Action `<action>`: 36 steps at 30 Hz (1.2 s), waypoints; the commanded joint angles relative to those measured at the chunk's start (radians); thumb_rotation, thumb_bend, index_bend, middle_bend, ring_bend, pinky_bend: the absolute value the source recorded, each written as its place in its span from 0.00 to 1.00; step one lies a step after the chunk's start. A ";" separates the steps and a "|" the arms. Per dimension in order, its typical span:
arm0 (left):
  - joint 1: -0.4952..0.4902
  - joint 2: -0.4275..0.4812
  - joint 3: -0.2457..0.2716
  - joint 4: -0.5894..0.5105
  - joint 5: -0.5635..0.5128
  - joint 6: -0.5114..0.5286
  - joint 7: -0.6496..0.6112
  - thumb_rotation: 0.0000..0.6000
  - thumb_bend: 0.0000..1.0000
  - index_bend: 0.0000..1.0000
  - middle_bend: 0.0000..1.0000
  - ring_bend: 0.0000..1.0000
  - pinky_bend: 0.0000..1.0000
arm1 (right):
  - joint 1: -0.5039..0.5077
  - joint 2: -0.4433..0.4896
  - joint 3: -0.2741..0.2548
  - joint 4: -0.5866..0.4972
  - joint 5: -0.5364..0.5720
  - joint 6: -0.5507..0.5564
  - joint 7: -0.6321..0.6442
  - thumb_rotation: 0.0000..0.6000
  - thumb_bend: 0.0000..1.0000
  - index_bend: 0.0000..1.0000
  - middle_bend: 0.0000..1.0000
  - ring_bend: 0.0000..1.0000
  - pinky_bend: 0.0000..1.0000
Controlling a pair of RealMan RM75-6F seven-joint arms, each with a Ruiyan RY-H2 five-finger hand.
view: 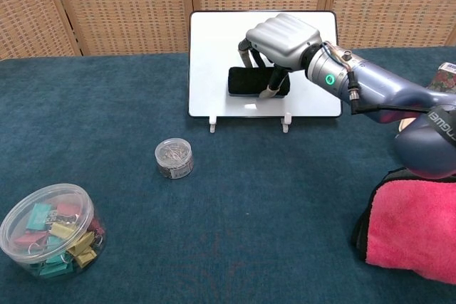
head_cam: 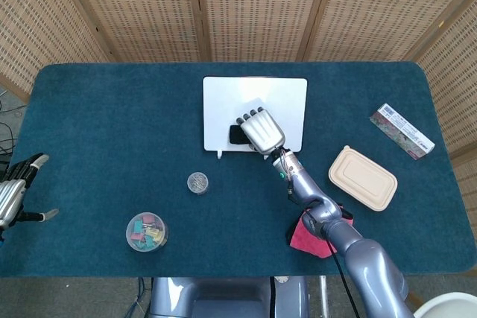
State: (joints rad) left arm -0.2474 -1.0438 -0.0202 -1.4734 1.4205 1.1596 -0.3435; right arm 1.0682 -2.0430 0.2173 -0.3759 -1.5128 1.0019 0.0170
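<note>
My right hand [head_cam: 260,130] [view: 280,40] grips a black eraser block [view: 247,82] [head_cam: 236,135] and holds it against the lower middle of the white board [head_cam: 279,102] [view: 214,48]. The board stands on the blue table at the back centre. My left hand [head_cam: 15,191] hangs at the far left edge of the head view, off the table, fingers spread and holding nothing; the chest view does not show it.
A small round tin of clips [head_cam: 197,182] [view: 174,157] sits left of the board. A clear tub of coloured binder clips [head_cam: 146,231] [view: 51,230] stands front left. A pink cloth [head_cam: 313,236] [view: 413,229], a beige lidded box [head_cam: 363,177] and a printed carton [head_cam: 402,130] lie on the right.
</note>
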 commanded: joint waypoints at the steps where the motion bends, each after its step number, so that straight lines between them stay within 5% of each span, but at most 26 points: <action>1: 0.000 0.000 0.001 0.000 0.001 0.000 -0.002 1.00 0.00 0.00 0.00 0.00 0.00 | 0.005 -0.019 -0.004 0.027 0.012 -0.013 -0.002 1.00 0.31 0.60 0.60 0.55 0.56; 4: 0.000 0.001 0.001 0.001 0.001 -0.001 -0.004 1.00 0.00 0.00 0.00 0.00 0.00 | 0.007 -0.029 -0.007 0.045 0.022 -0.033 -0.009 1.00 0.25 0.58 0.52 0.52 0.56; 9: 0.000 0.001 0.000 0.002 0.002 0.002 -0.007 1.00 0.00 0.00 0.00 0.00 0.00 | 0.003 -0.031 -0.005 0.047 0.036 -0.035 0.005 1.00 0.08 0.28 0.27 0.33 0.56; 20: 0.003 0.001 0.004 -0.001 0.012 0.011 -0.005 1.00 0.00 0.00 0.00 0.00 0.00 | -0.017 -0.027 -0.022 0.052 0.031 0.030 0.037 1.00 0.00 0.13 0.19 0.24 0.56; 36: 0.005 0.002 0.008 -0.011 0.018 0.020 0.011 1.00 0.00 0.00 0.00 0.00 0.00 | -0.042 -0.043 -0.023 0.080 0.056 0.059 -0.030 1.00 0.00 0.06 0.10 0.07 0.52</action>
State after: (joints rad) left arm -0.2420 -1.0416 -0.0119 -1.4848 1.4387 1.1794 -0.3330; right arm 1.0278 -2.0849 0.1955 -0.2974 -1.4582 1.0580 -0.0111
